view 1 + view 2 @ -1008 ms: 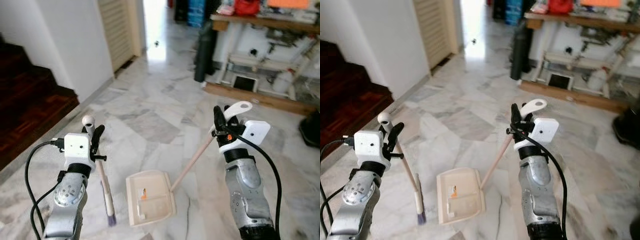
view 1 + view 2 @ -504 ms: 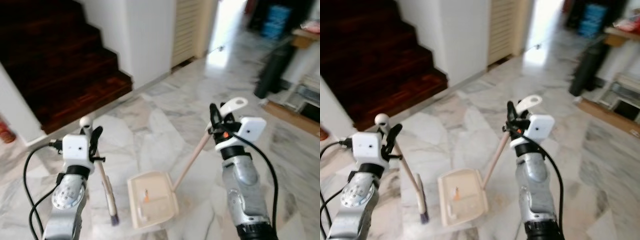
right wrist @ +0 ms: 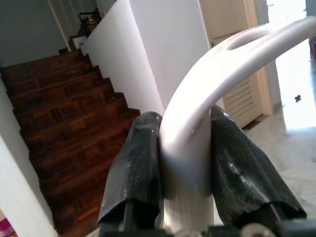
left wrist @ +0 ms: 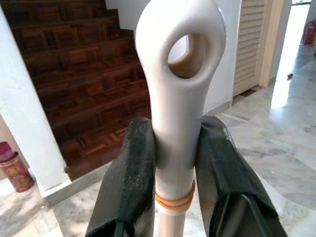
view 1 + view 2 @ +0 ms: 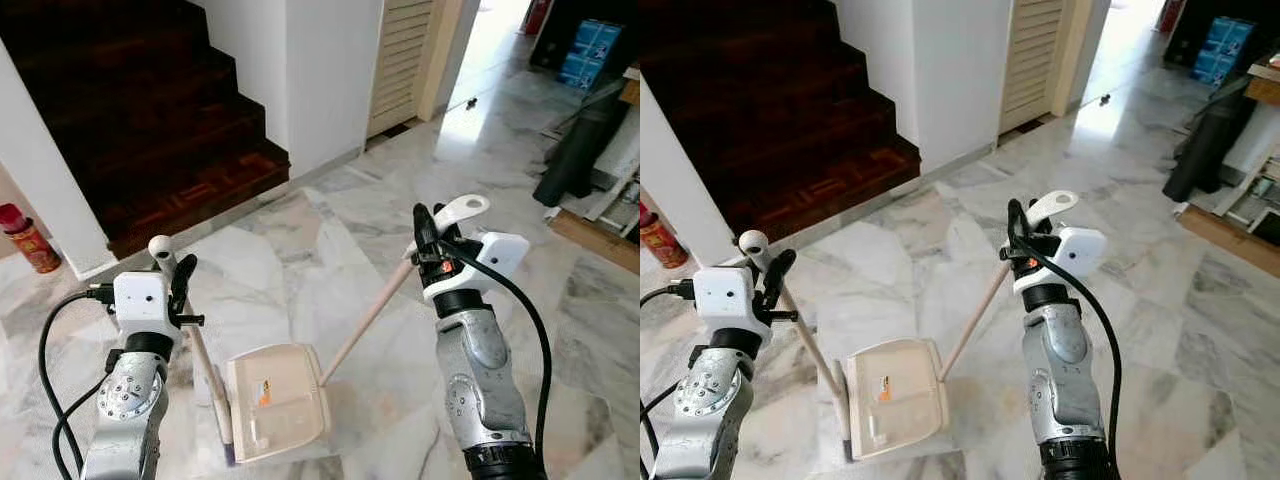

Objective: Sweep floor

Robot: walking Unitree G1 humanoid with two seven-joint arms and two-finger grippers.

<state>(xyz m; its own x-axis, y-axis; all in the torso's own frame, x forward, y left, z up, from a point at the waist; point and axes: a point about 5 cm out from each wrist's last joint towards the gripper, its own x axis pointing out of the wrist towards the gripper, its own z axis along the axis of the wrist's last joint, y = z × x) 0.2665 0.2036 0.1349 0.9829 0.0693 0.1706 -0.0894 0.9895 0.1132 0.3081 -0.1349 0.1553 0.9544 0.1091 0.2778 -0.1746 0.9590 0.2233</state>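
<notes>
My left gripper (image 5: 172,285) is shut on the broom handle (image 4: 177,98), a cream stick with a looped white top. The broom (image 5: 205,375) slants down to its purple bristles (image 5: 230,455) on the marble floor, right beside the dustpan. My right gripper (image 5: 430,235) is shut on the dustpan handle (image 3: 197,143), whose curved white end pokes above the fingers. The cream dustpan (image 5: 275,400) rests on the floor between my arms, with a small orange scrap (image 5: 263,392) inside it.
Dark wooden stairs (image 5: 130,110) rise at the back left beside a white wall (image 5: 330,70). A red canister (image 5: 28,238) stands at the far left. A louvred door (image 5: 405,55), a black bag (image 5: 580,145) and blue boxes (image 5: 590,55) lie further back right.
The camera has swung left, bringing the stairs and red canister into view and losing most of the table and shelves. Both grippers keep their hold; broom and dustpan stay between the arms.
</notes>
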